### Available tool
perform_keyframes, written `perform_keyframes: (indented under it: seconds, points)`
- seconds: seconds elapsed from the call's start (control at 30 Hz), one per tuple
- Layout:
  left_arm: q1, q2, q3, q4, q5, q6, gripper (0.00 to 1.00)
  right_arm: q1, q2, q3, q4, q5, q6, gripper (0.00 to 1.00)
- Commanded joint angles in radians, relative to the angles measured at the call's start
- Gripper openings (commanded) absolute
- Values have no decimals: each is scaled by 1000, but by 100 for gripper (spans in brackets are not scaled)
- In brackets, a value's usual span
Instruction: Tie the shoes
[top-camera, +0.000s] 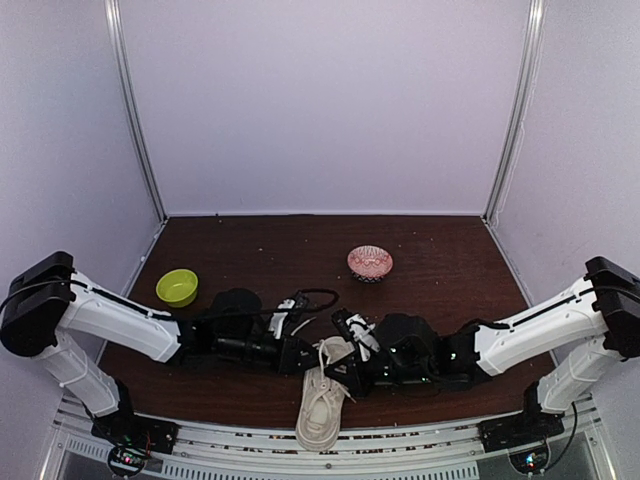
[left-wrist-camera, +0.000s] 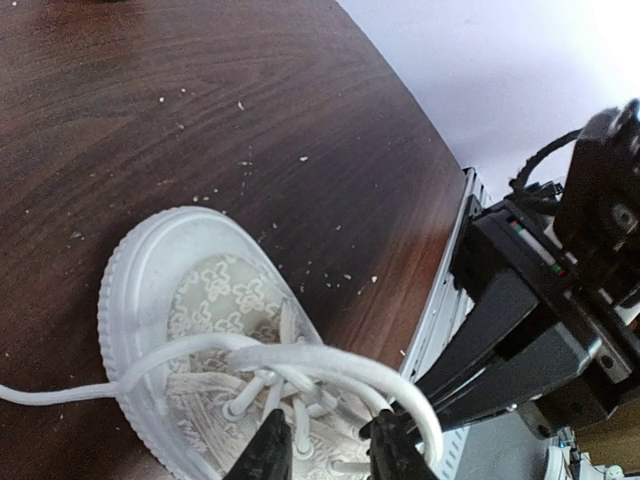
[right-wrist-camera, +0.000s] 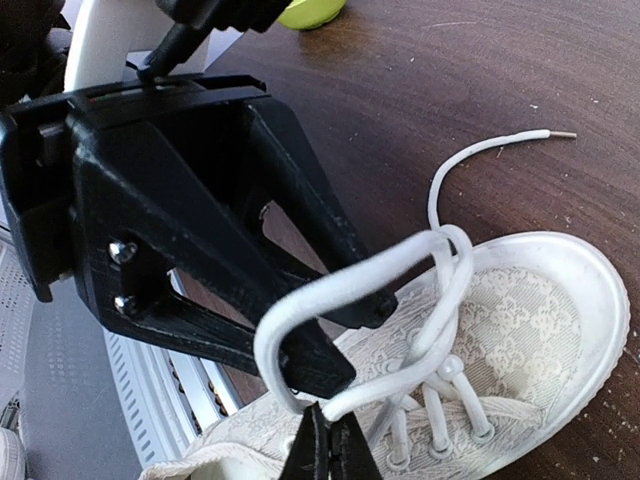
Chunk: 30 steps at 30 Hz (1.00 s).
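The cream sneaker (top-camera: 321, 408) lies at the table's near edge, between both arms. In the left wrist view its toe (left-wrist-camera: 165, 270) points up-left, and a lace loop (left-wrist-camera: 330, 362) arches over the eyelets. My left gripper (left-wrist-camera: 330, 452) hangs just above the laces with its jaws apart and nothing between them. It also shows in the top view (top-camera: 303, 350). My right gripper (right-wrist-camera: 330, 450) is shut on the lower end of the lace loop (right-wrist-camera: 340, 285), close against the left gripper's open fingers (right-wrist-camera: 330, 365). One free lace end (right-wrist-camera: 500, 143) lies on the table beyond the toe.
A green bowl (top-camera: 177, 287) stands at the left and a red patterned bowl (top-camera: 370, 263) at the middle back. The metal rail (top-camera: 400, 440) runs along the table's near edge, right under the shoe's heel. White walls close in the sides and back.
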Motion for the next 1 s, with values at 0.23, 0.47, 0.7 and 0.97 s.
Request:
perform_keyframes:
  seconds: [0.23,0.47,0.7,0.97]
  points:
    - [0,43,49,126,35,-31,34,8,18,-22,33,-22,-13,0]
    - [0,59,65,113,51,-30,35,16,14,-19,33,-21,-26,0]
    - [0,89,82,98,89,-46,30,19,14,-9,22,9,-41,0]
    - [0,106,90,70,112,-69,27,22,21,19,-10,54,-70,0]
